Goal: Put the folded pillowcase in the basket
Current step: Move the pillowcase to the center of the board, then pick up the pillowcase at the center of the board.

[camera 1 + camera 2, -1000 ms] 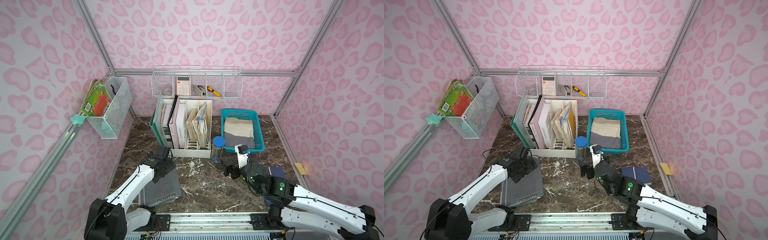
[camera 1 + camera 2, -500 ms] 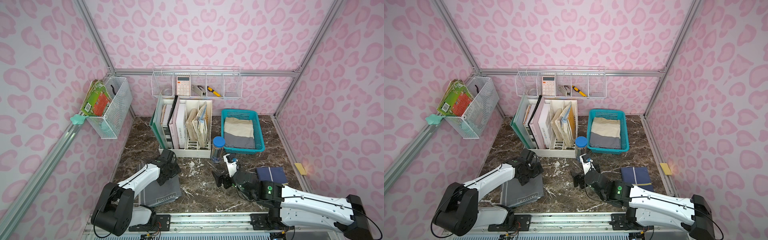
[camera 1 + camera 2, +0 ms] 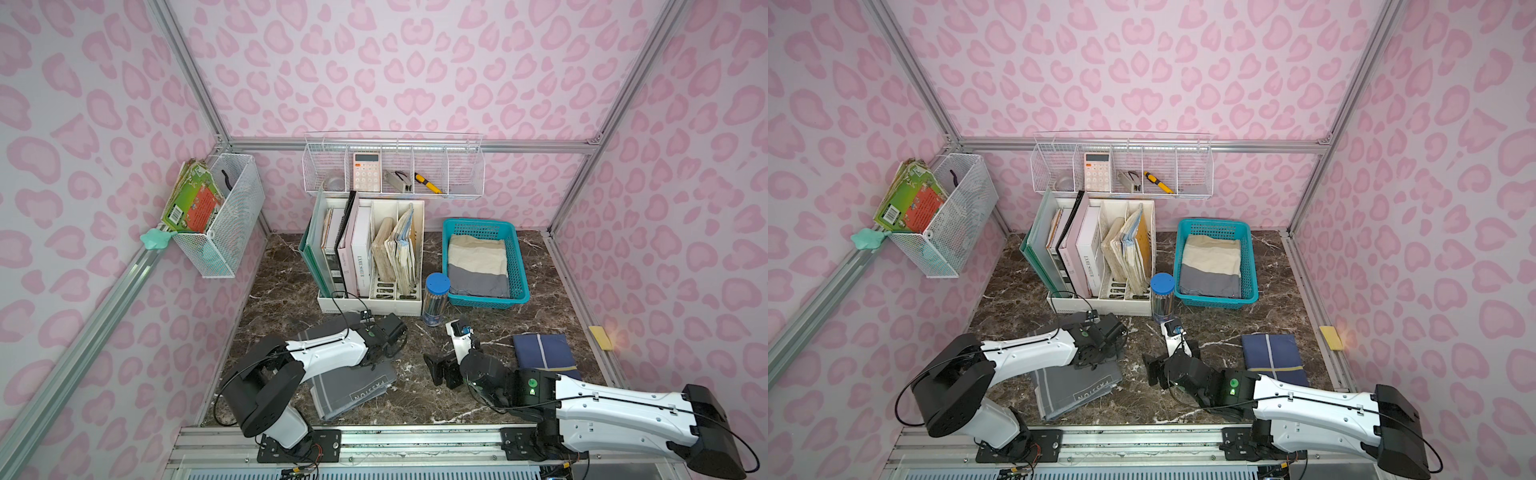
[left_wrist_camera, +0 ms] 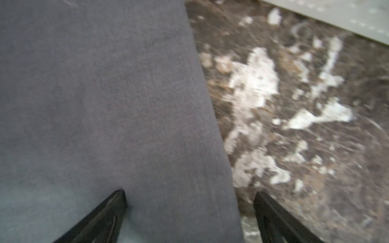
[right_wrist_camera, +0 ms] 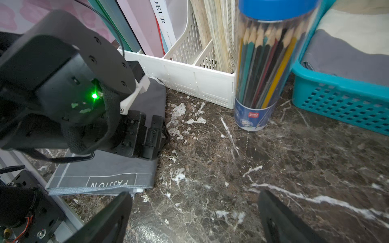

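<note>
The left gripper (image 4: 189, 193) is wide open and holds nothing. It sits over the edge of the gray folded pillowcase (image 3: 357, 390), low in the middle of a top view. The right gripper (image 5: 194, 193) is open and empty too. Next, I think: pinch, and shift it a little to the right on the table. The table (image 3: 282, 299) is dark marble and the walls (image 3: 415, 62) are pink and spotty.

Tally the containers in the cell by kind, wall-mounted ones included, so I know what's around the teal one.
White wire baskets: 2
Teal plastic basket: 1
White file rack: 1
Pencil tub: 1
Total: 5
</note>
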Available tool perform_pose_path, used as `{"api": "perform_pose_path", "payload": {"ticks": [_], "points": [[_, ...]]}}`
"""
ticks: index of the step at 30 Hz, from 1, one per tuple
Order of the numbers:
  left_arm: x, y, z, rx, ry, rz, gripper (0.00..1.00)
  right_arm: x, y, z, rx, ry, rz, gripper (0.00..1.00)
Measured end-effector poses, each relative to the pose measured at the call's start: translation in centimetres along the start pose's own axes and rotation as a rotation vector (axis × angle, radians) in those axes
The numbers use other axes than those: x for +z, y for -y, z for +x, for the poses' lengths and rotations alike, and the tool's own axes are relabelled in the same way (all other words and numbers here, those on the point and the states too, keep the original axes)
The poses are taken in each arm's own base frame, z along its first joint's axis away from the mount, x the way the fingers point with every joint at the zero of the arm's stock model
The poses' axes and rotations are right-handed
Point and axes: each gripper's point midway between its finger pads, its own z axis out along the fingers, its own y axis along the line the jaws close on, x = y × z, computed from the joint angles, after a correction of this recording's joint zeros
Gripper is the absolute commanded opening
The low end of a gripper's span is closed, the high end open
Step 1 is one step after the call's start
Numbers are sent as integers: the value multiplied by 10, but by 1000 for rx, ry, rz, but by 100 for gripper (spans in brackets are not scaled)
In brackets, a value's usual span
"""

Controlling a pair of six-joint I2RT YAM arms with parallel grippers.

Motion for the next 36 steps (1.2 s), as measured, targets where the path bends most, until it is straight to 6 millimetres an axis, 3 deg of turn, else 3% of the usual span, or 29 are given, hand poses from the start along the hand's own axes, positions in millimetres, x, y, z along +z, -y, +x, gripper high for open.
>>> {"api": "perform_pose_path", "payload": {"ticks": [6,11,14,17,21,26,28,31,36], "points": [[-15,44,15,18,-36,127,99,-3,9,4,28,-1,28,95],[-60,43,3,-34,5,212,99,0,8,5,15,-7,34,93],[-88,18,-13,-90,72,203,99,6,4,7,-9,-23,36,93],[-102,-31,-27,-202,131,138,99,15,-7,4,-35,-40,25,93],[-112,-107,-22,-342,200,19,99,33,-26,-2,-66,-75,9,94],[-123,-172,-8,-513,276,-43,99,60,-46,3,-108,-147,-5,94],[-118,-188,2,-553,263,-77,99,71,-53,7,-118,-178,0,94],[-105,-197,12,-560,212,-126,98,88,-63,11,-141,-223,8,94],[-84,-190,21,-532,108,-165,96,118,-67,22,-155,-309,33,94]]}}
